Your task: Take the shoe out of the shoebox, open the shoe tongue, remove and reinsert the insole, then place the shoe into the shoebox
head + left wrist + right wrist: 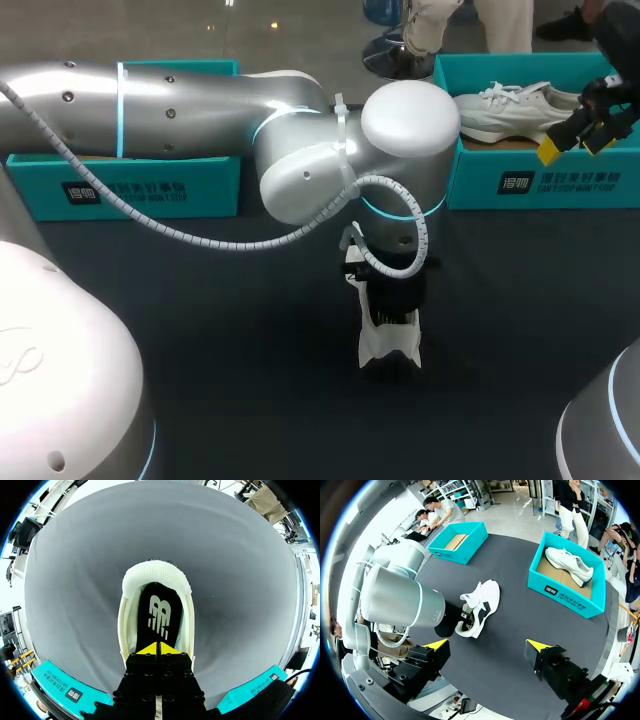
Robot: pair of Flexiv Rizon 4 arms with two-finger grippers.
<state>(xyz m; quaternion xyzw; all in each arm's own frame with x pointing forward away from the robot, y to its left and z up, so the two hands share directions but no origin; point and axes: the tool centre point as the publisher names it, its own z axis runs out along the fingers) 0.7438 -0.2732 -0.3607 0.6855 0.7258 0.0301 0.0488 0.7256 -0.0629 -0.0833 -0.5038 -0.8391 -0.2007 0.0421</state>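
Though half hidden, apparently two shoes (480, 605) (570, 565), two shoeboxes (465, 555) (560, 595).

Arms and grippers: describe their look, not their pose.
Left arm: silver-white rounded shells, glowing cyan rings at the joints, and a white ribbed cable looping outside, zip-tied on. Left gripper and right gripper: black blocky fingers with bright yellow tips.

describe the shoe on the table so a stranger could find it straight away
On the dark table, in front of the empty teal shoebox and the filled shoebox, a white shoe lies under the left gripper. Unlike the boxed shoe, it shows a black insole.
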